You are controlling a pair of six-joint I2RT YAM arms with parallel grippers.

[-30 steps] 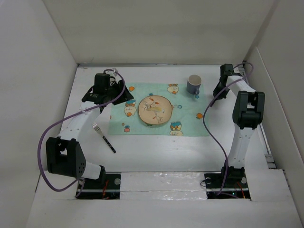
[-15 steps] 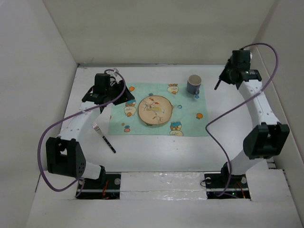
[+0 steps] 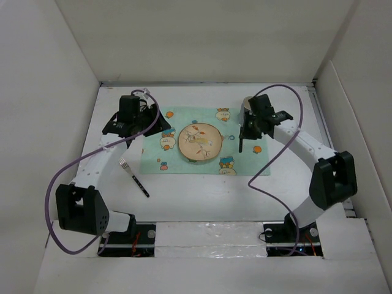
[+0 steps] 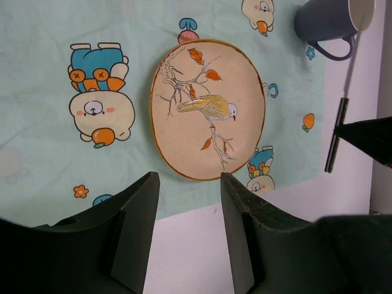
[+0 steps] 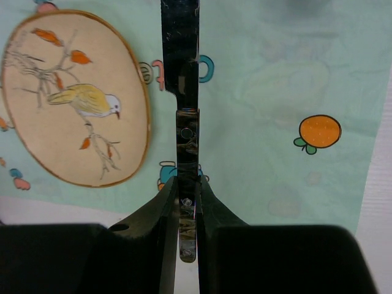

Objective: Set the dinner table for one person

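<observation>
Right claw (image 5: 187,184), pinching a knife (image 5: 182,61), has swung in just right of the plate (image 5: 67,92), ready for placing; left claw (image 4: 187,184) spread.

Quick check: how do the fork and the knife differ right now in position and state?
The fork lies loose on the bare dinner table, left of the mat; the knife is over the mat, right of the plate. No gripper touches the fork; the right gripper clamps the knife. The fork lies diagonally; the knife runs alongside the plate. Both are slim cutlery.
</observation>
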